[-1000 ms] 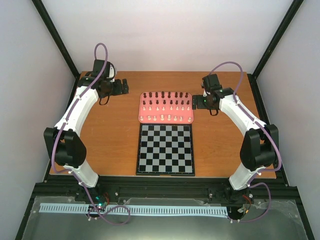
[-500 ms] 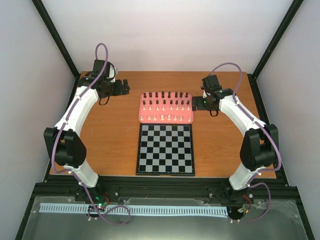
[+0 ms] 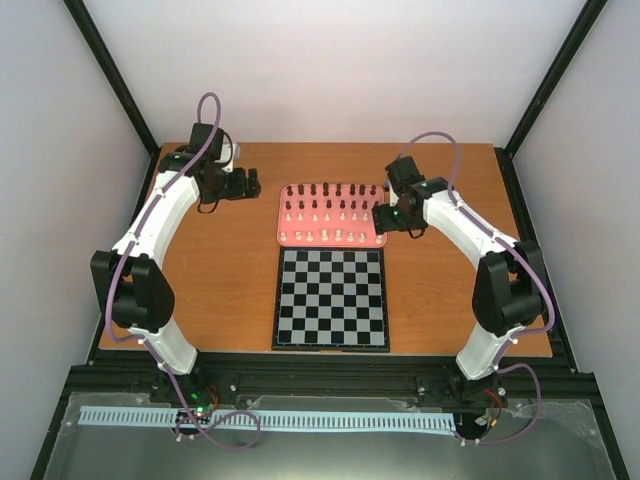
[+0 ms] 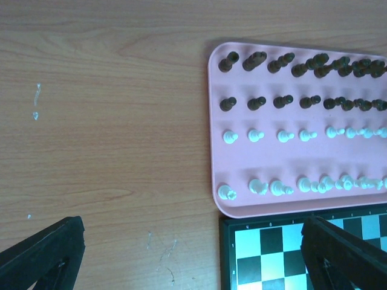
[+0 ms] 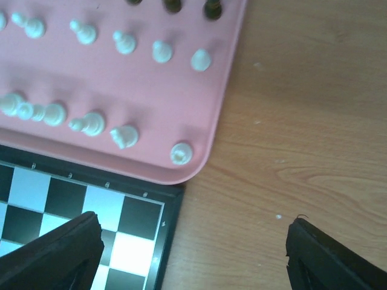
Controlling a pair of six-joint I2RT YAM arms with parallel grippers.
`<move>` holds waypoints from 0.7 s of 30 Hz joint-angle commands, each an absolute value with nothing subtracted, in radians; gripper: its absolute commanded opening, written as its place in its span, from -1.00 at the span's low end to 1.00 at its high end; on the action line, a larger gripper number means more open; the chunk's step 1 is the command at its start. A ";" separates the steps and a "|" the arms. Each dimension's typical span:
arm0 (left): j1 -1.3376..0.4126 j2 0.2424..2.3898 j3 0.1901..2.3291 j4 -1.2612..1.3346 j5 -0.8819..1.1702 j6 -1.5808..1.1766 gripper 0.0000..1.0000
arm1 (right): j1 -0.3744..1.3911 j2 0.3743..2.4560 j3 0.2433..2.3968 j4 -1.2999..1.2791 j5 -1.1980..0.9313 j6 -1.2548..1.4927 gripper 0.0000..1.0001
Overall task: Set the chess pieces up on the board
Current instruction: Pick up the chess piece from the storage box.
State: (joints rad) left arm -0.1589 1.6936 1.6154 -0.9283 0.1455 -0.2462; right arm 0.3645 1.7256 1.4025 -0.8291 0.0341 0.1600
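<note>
The checkered board [image 3: 332, 298] lies bare in the middle of the table. Behind it the pink tray [image 3: 381, 240] holds the chess pieces: dark ones [image 3: 330, 190] in the two far rows, cream ones [image 3: 330, 235] in the two near rows. My left gripper [image 3: 252, 181] is open and empty, hovering left of the tray. Its wrist view shows the tray's left end [image 4: 214, 121], a cream corner piece [image 4: 227, 193] and the board's corner [image 4: 266, 254]. My right gripper [image 3: 384, 217] is open and empty above the tray's near right corner [image 5: 181, 90], where a cream piece [image 5: 181, 152] stands.
The brown wooden table [image 3: 220, 270] ends at black frame rails on both sides and at the front. White walls close in the back and sides. Both arms arch over the table beside the board.
My right gripper has moved left, from beside the tray to its near right corner. My left gripper has barely moved. No piece has moved.
</note>
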 commanded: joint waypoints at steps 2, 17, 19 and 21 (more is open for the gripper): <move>-0.159 1.690 1.659 -0.977 0.179 -0.227 1.00 | 0.401 1.788 1.380 -0.845 -0.048 0.182 0.41; -0.158 1.740 1.665 -0.975 0.150 -0.227 1.00 | 0.401 2.026 1.618 -0.931 -0.053 0.216 -0.10; -0.158 1.748 1.668 -0.978 0.144 -0.226 0.99 | 0.402 2.040 1.636 -0.940 -0.044 0.223 -0.16; -0.159 1.757 1.670 -0.983 0.137 -0.226 0.99 | 0.401 2.048 1.645 -0.948 -0.044 0.224 -0.17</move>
